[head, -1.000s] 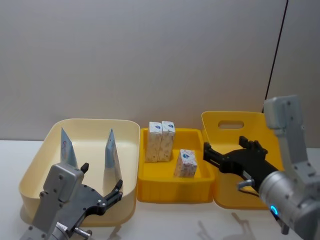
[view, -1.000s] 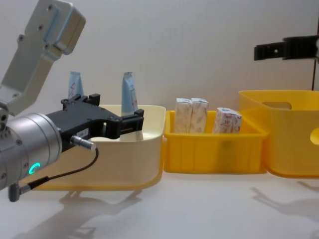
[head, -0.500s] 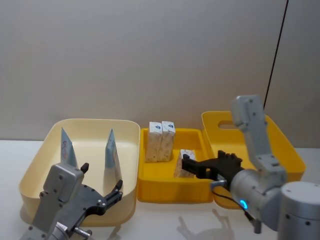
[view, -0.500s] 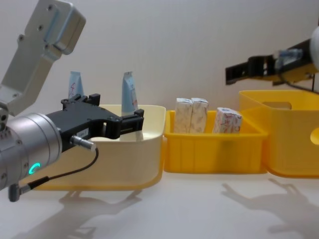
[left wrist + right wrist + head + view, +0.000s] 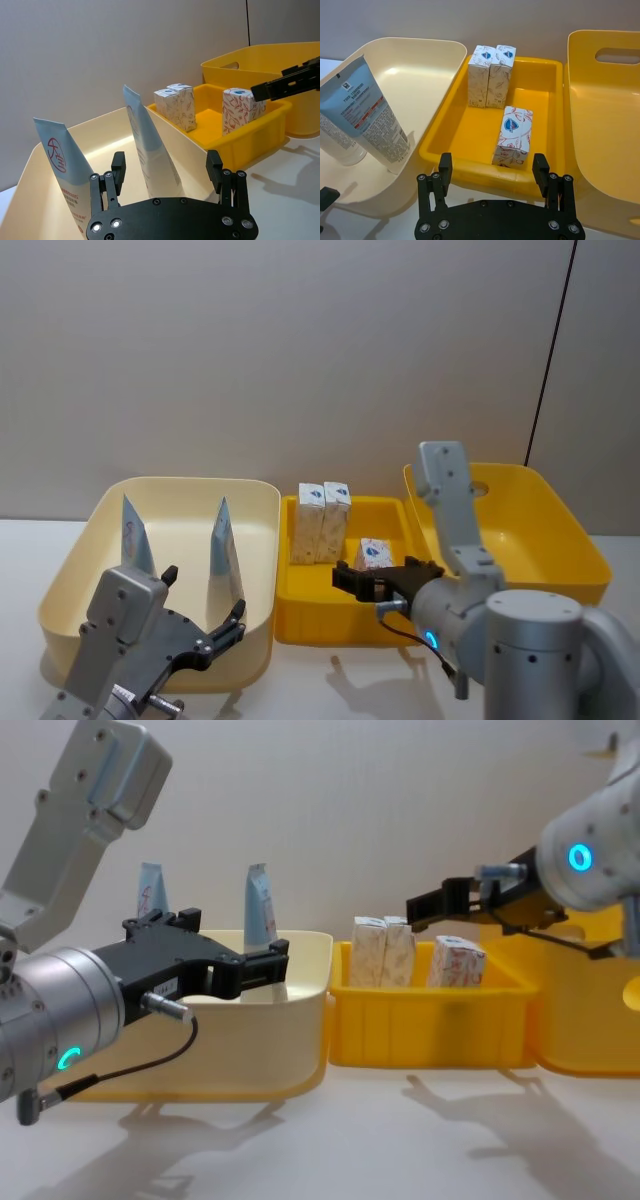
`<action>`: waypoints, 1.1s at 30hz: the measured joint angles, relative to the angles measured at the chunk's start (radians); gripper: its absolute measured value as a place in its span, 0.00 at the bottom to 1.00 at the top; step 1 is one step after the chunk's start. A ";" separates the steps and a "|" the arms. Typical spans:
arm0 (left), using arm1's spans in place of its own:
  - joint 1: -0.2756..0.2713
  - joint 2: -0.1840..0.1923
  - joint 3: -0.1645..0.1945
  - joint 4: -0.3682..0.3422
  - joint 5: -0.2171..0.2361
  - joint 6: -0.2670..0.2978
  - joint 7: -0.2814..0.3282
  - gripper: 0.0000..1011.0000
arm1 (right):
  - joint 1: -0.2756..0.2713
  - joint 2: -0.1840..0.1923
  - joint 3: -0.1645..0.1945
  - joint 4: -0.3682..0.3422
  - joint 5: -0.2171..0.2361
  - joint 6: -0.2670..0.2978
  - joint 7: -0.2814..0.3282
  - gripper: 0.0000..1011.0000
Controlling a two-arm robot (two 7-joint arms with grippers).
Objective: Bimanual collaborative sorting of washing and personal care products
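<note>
Two pale-blue tubes [image 5: 135, 535] [image 5: 222, 540] stand upright in the cream bin [image 5: 180, 483]. A pair of white packs [image 5: 322, 520] stands at the back of the small yellow tray [image 5: 300, 625], and a single pack [image 5: 375, 552] stands nearer the front. My left gripper [image 5: 203, 592] hangs open at the cream bin's front wall, with nothing between its fingers. The nearer tube [image 5: 150, 145] is just beyond it. My right gripper [image 5: 365, 580] is open over the tray's front edge, pointing at the single pack [image 5: 514, 135], apart from it.
A large yellow bin [image 5: 560, 540] with a handle slot stands right of the tray, and nothing shows inside it. All three containers sit side by side against a grey wall. White tabletop runs along the front.
My right arm has swung left, from over the large yellow bin to over the small tray's front, staying open. The left arm and all products have not moved.
</note>
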State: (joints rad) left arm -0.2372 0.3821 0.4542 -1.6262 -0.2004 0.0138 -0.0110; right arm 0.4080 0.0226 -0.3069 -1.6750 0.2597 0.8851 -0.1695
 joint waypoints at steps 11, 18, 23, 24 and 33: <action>0.000 0.000 0.000 0.000 0.000 0.000 0.000 0.99 | 0.042 -0.037 -0.003 0.081 -0.020 -0.006 -0.025 0.99; 0.000 0.000 0.000 0.000 0.000 0.000 0.000 0.99 | 0.059 -0.045 0.003 0.109 -0.029 0.001 -0.031 0.99; 0.000 0.000 0.000 0.000 0.000 0.000 0.000 0.99 | 0.072 -0.049 0.007 0.129 -0.034 0.010 -0.031 0.99; 0.000 0.000 0.000 0.000 0.000 0.000 0.000 0.99 | 0.073 -0.050 0.008 0.132 -0.034 0.011 -0.031 0.99; 0.000 0.000 0.000 0.000 0.000 0.000 0.000 0.99 | 0.103 -0.062 0.011 0.186 -0.039 0.021 -0.027 0.99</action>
State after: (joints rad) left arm -0.2372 0.3821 0.4542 -1.6262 -0.2004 0.0139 -0.0109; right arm 0.5107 -0.0394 -0.2962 -1.4886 0.2208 0.9057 -0.1961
